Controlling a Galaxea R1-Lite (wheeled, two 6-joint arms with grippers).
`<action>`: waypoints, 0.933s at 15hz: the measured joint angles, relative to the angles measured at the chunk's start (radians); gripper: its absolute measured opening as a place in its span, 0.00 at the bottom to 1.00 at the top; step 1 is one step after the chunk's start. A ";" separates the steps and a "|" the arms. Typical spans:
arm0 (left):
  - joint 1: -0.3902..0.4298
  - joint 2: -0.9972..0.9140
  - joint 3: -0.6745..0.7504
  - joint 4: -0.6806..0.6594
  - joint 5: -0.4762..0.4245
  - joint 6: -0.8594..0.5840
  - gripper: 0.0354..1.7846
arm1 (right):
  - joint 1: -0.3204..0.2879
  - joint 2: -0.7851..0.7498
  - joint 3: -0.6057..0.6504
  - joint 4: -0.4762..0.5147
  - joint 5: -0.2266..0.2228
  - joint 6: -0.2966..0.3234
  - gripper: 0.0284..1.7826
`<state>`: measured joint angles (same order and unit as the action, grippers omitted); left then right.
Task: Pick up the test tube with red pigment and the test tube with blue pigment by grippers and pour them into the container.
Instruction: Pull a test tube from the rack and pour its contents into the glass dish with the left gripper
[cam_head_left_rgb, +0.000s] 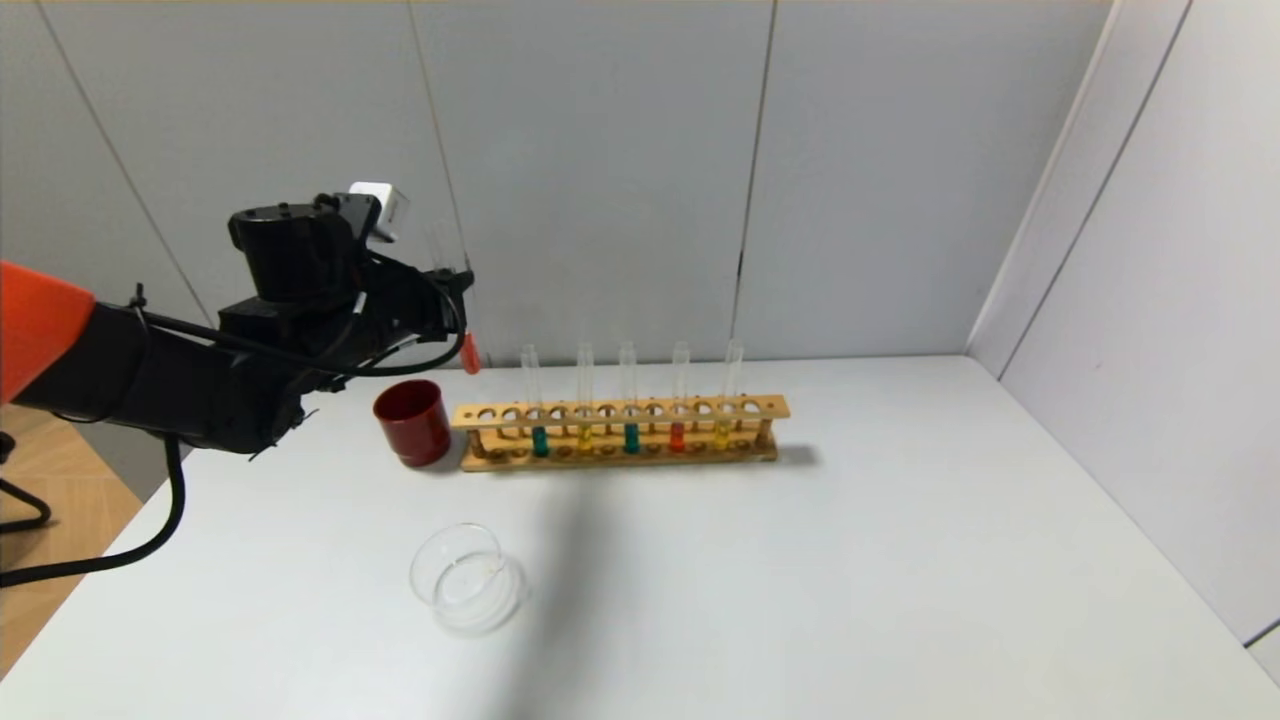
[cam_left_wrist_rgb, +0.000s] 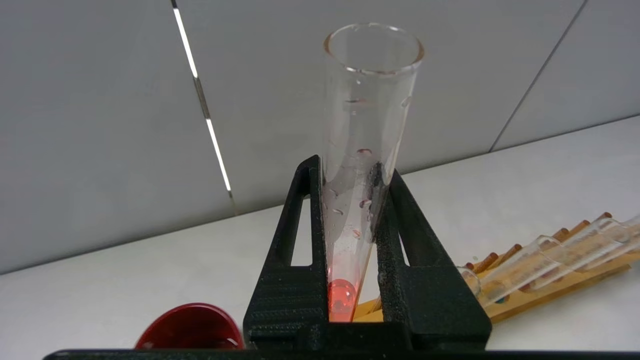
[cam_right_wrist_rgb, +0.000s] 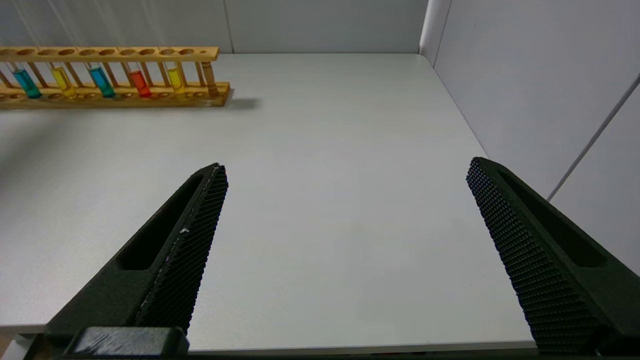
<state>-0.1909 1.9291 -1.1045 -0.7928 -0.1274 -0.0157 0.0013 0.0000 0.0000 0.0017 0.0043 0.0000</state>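
Note:
My left gripper (cam_head_left_rgb: 452, 288) is shut on the test tube with red pigment (cam_head_left_rgb: 468, 352) and holds it upright in the air above the dark red cup, left of the rack. In the left wrist view the tube (cam_left_wrist_rgb: 370, 75) stands between the jaws of the left gripper (cam_left_wrist_rgb: 350, 167), with orange-red liquid at its bottom. Two test tubes with blue pigment (cam_head_left_rgb: 540, 440) (cam_head_left_rgb: 631, 437) stand in the wooden rack (cam_head_left_rgb: 770, 407). The container (cam_head_left_rgb: 467, 580), a clear glass dish, sits on the table in front of the cup. My right gripper (cam_right_wrist_rgb: 346, 165) is open and empty over the table's near right edge.
A dark red cup (cam_head_left_rgb: 412, 422) stands at the rack's left end. The rack also holds a deeper red tube (cam_head_left_rgb: 677, 436) and two yellow tubes (cam_head_left_rgb: 585, 437) (cam_head_left_rgb: 722, 435). Grey walls close the back and right side.

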 joint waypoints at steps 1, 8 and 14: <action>0.001 -0.033 0.011 0.027 0.000 0.020 0.16 | 0.000 0.000 0.000 0.000 0.000 0.000 0.98; 0.005 -0.289 0.267 0.118 0.006 0.162 0.16 | 0.000 0.000 0.000 0.000 0.000 0.000 0.98; 0.055 -0.378 0.530 -0.027 0.007 0.164 0.16 | 0.000 0.000 0.000 0.000 0.000 0.000 0.98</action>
<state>-0.1360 1.5509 -0.5749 -0.8202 -0.1202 0.1485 0.0013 0.0000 0.0000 0.0017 0.0038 0.0000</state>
